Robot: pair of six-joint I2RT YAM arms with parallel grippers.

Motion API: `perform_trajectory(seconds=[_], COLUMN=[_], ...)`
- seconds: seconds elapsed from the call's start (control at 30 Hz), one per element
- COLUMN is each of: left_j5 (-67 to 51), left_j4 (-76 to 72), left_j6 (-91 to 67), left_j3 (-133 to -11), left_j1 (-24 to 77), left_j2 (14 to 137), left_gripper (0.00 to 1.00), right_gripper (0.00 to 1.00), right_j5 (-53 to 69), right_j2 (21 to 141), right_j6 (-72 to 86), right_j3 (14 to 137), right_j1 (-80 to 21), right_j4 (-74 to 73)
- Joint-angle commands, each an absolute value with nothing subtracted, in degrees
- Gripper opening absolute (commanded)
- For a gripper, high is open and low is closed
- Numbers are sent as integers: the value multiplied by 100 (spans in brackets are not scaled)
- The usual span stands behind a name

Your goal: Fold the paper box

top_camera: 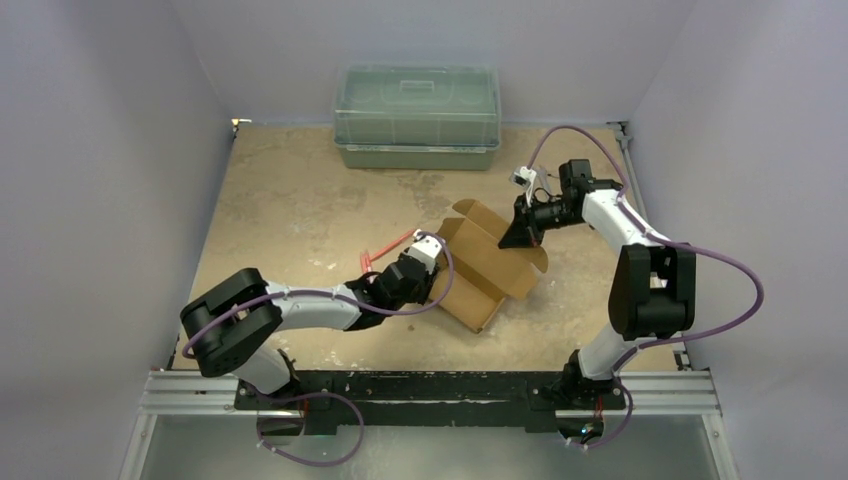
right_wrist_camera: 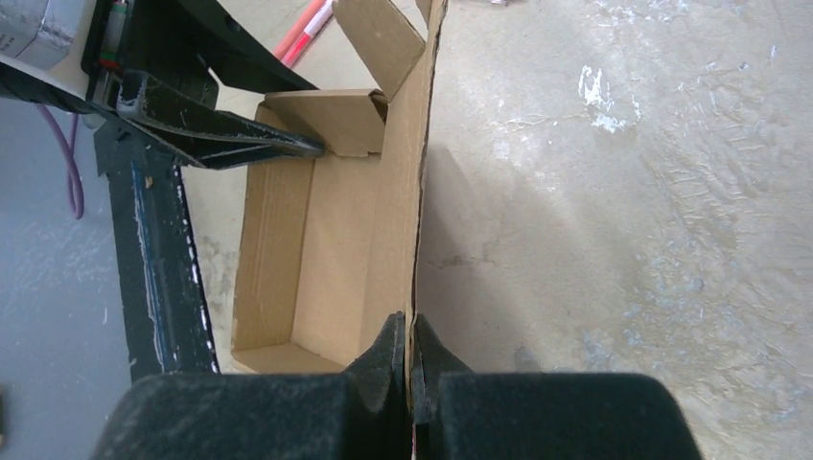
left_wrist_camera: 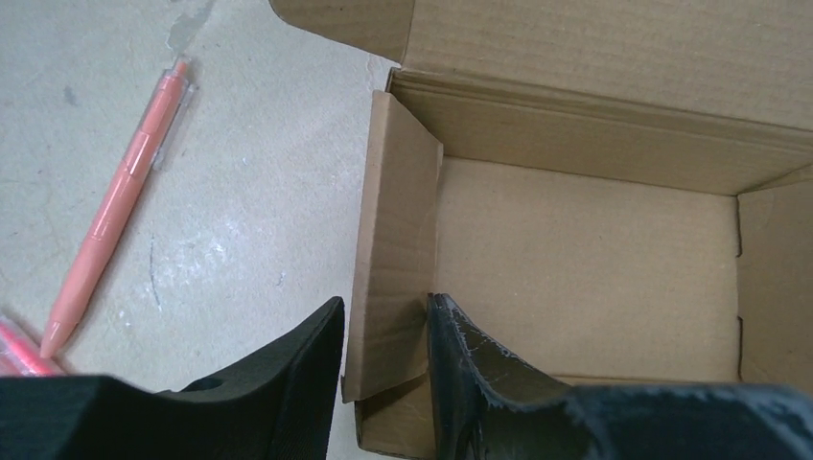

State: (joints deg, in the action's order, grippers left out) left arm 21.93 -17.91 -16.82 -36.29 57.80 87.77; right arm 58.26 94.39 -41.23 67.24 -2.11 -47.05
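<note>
The paper box (top_camera: 490, 268) is a brown cardboard carton, partly formed, lying open in the middle of the table. Its floor (left_wrist_camera: 585, 268) and long walls show in the left wrist view. My left gripper (left_wrist_camera: 383, 300) stands open astride the leaning end flap (left_wrist_camera: 398, 249), one finger outside and one inside the carton. In the top view the left gripper (top_camera: 428, 257) is at the box's left end. My right gripper (right_wrist_camera: 410, 331) is shut on the raised lid, seen edge-on between its fingertips. From above, the right gripper (top_camera: 521, 236) sits at the box's far right corner.
A green translucent lidded bin (top_camera: 417, 117) stands at the back of the table. An orange pen (left_wrist_camera: 120, 206) lies just left of the box, with more pens (top_camera: 390, 245) beside it. The arm bases and a metal rail (top_camera: 430, 392) line the near edge.
</note>
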Motion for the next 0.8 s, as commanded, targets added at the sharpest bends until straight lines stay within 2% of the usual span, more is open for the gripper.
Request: perform_trajectory(seconds=[0.0, 0.43, 0.53, 0.7, 0.77], left_j5=[1648, 2009, 1957, 1898, 1917], left_j4=[-1788, -1088, -1001, -993, -1014], left_j6=[-1962, -1855, -1800, -1767, -1744], left_j3=[-3834, -4618, -4726, -4707, -4678], left_j1=[5706, 5602, 5576, 5564, 5563], left_j2=[8623, 9001, 9178, 9327, 9350], left_gripper=[37, 33, 26, 22, 11], right_gripper=[0, 0, 0, 0, 0], right_j5=[5697, 5456, 5399, 5354, 5344], right_j2=[9340, 9265, 9202, 9122, 9087], right_j6=[-4051, -3951, -3931, -3929, -3929], right_j3=[6674, 6577, 6545, 6505, 6496], right_j1=[-285, -448, -474, -526, -548], right_j4=[-4318, -4104, -4050, -3992, -3969])
